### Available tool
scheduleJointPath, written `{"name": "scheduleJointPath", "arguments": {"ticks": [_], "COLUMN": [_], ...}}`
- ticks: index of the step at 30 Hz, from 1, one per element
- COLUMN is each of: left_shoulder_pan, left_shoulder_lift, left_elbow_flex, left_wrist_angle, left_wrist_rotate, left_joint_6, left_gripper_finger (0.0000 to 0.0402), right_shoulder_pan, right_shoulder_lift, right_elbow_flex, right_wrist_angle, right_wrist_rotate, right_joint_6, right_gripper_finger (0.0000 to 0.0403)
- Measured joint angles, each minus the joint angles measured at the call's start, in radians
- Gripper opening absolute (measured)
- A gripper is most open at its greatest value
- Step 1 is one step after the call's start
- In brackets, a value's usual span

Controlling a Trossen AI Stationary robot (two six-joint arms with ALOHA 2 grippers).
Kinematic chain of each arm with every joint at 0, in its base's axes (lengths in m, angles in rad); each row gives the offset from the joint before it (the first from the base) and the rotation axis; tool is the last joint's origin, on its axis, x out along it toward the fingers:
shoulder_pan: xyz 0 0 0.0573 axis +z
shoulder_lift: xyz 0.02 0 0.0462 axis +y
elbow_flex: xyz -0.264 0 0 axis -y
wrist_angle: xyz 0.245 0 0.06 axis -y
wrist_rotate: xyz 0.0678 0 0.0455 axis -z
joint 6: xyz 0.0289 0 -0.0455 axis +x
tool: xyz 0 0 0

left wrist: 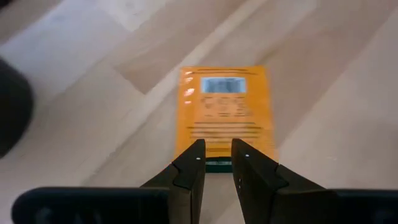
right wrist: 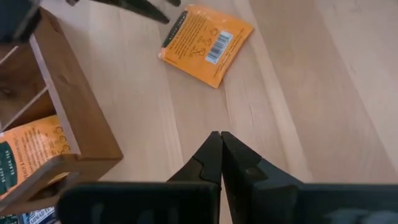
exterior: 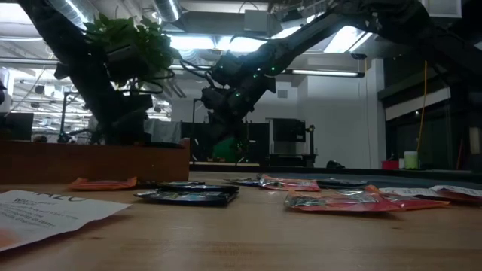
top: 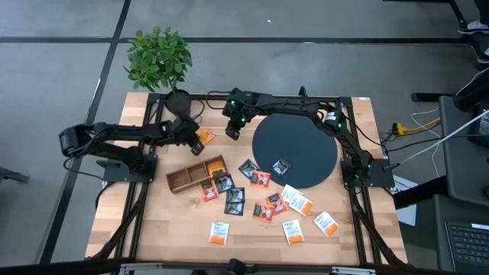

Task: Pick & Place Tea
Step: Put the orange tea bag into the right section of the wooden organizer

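The left tool [left wrist: 217,163] hovers empty over an orange sachet [left wrist: 226,109] at its near edge, fingers slightly open above the dark strip. The sachet extends straight ahead of the tool, long axis in line w/ the fingers, just behind the wooden box [top: 186,178] in the high view. The left arm is nearer, so the coming move seems to turn on carrying the sachet toward the front of the table, over the box's rear wall.

The right tool [right wrist: 219,155] is fully closed, empty, hovering next to that sachet, near the disc [top: 306,137].

Box: one orange sachet [right wrist: 25,155] in an end compartment, other compartments look bare.

Loose sachets [top: 260,195] lie scattered on the table [top: 160,229] in front of the box & disc; one sits on the disc.
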Motion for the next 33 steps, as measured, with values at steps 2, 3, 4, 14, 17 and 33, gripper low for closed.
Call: {"name": "scheduleJointPath", "arguments": {"ticks": [2, 3, 4, 14, 17, 33], "left_shoulder_pan": [0.0, 0.0, 0.0, 0.0, 0.0, 0.0], "left_shoulder_lift": [0.013, 0.021, 0.029, 0.165, 0.201, 0.303], "left_elbow_flex": [0.0, 0.0, 0.0, 0.0, 0.004, 0.004], "left_wrist_angle": [0.001, 0.003, 0.004, 0.144, 0.172, 0.305], "left_wrist_rotate": [-0.025, -0.028, -0.029, -0.028, -0.03, 0.003], "left_joint_6": [0.001, 0.001, 0.0, -0.01, -0.016, -0.06], "left_gripper_finger": [0.0074, 0.0074, 0.0074, 0.0074, 0.0074, 0.0074], "right_shoulder_pan": [0.0, 0.0, 0.0, -0.002, -0.009, -0.062], "right_shoulder_lift": [0.0, 0.0, 0.0, 0.0, 0.0, 0.0], "right_elbow_flex": [0.0, 0.0, 0.0, 0.0, 0.0, 0.0], "right_wrist_angle": [0.0, 0.001, 0.001, 0.006, 0.015, 0.112], "right_wrist_rotate": [0.0, 0.0, 0.0, -0.001, -0.008, -0.12], "right_joint_6": [0.0, 0.0, 0.0, 0.084, 0.129, 0.365], "right_gripper_finger": [0.0012, 0.0012, 0.0012, 0.0012, 0.0012, 0.0137]}}
